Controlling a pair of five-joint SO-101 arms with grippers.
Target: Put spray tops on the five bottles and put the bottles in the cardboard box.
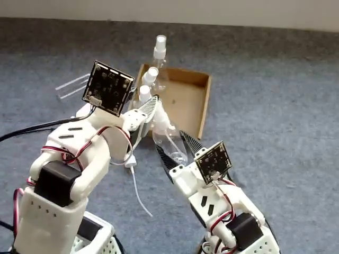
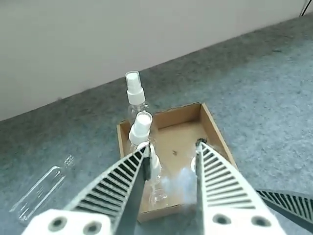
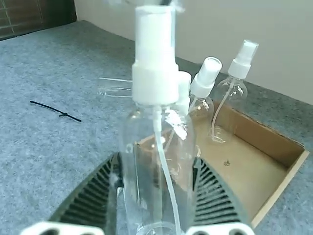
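My right gripper (image 3: 155, 165) is shut on a clear bottle (image 3: 146, 147) fitted with a white spray top (image 3: 154, 63), and holds it upright in front of the cardboard box (image 3: 254, 147). In the high view the same gripper (image 1: 170, 143) and bottle (image 1: 168, 138) are at the box's near edge. My left gripper (image 2: 172, 152) is open just above the held bottle, its fingers (image 2: 205, 166) apart. Three bottles with spray tops stand along the box's left side (image 1: 160, 47) (image 1: 150, 76) (image 1: 144, 94).
A clear bottle without a top (image 1: 71, 84) lies on the grey carpet left of the box, also seen as a bottle (image 2: 41, 188). A black tie (image 3: 56, 111) lies on the carpet. A white spray top with its tube lies on the carpet between the arms. The box's right half (image 1: 185, 103) is bare.
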